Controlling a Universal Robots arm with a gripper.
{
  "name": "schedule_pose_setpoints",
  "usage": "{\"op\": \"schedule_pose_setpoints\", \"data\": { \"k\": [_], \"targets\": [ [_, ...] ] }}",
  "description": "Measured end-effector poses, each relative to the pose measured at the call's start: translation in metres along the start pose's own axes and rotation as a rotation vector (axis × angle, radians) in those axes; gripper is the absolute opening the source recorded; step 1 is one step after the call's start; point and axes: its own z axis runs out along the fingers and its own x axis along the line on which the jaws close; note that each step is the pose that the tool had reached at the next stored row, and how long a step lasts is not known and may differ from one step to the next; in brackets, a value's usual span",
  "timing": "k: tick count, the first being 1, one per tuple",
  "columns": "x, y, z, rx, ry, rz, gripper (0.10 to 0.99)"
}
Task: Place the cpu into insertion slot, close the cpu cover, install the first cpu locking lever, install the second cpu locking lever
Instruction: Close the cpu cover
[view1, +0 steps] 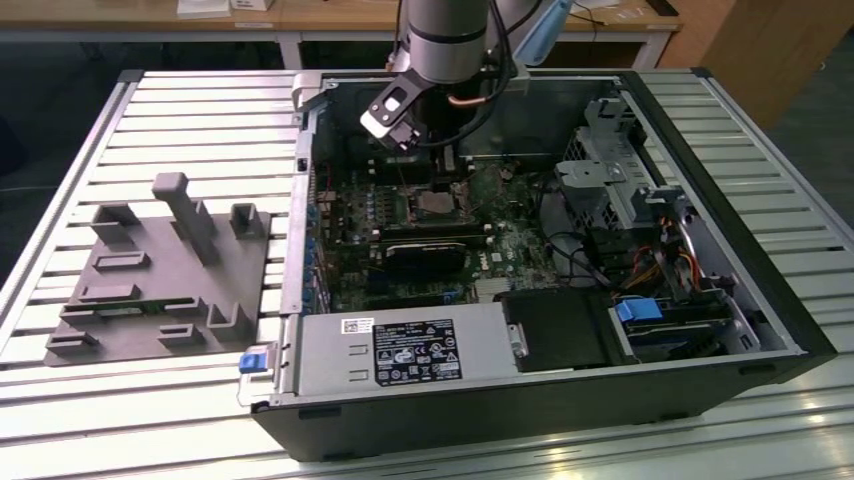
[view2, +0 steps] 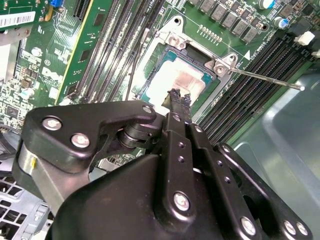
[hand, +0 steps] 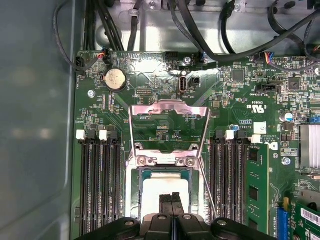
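First wrist view is showing the chip (hand: 160, 184) already sitting in the socket (hand: 132, 186). The hand (hand: 171, 196), fingers pressed together, is hanging at its face. The cover (hand: 168, 107) is standing open, and a lever (view2: 270, 80) is lying unlatched.

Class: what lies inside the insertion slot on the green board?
The cpu lies inside the insertion slot, pale face up. The gripper, fingers shut, covers part of that face; whatever lies beneath the cpu is hidden.

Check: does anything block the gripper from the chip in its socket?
Nothing visible. The cover stands swung open off the socket, and the gripper hangs right over the bare chip.
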Motion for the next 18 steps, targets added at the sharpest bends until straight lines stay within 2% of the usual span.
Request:
{"op": "schedule_pose_setpoints", "data": {
  "k": [12,18],
  "targets": [
    [-0.0001,0.0004,-0.0093,0.0,0.0,0.0,0.106],
    [-0.0002,0.0009,-0.0181,0.0,0.0002,0.0,0.106]
  ]
}}
